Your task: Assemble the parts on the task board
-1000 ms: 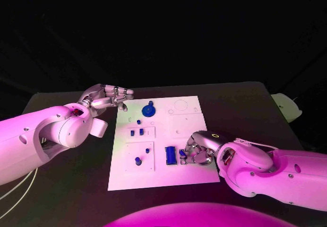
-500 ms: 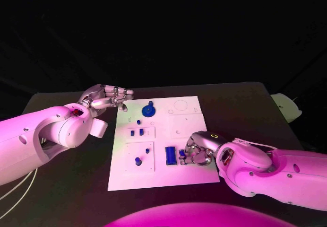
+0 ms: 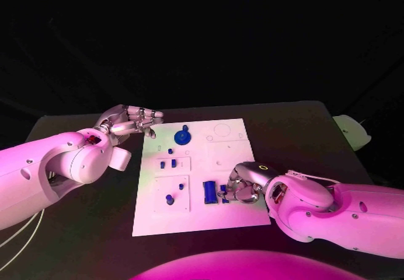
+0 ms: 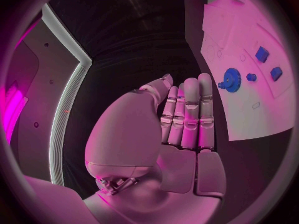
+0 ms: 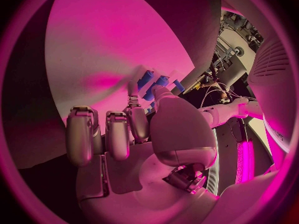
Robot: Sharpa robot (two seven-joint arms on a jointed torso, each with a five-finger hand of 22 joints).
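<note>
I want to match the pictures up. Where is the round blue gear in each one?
Head view: the blue gear sits near the far end of the white task board, close to the left hand.
Left wrist view: the gear lies on the board beyond the hand's fingertips.
Right wrist view: I cannot make it out.
Shared landmark: the white task board.

Your right hand (image 3: 240,188) crowds the task board's (image 3: 227,157) lower right; the upper-right board and table (image 3: 295,128) lie open.
</note>
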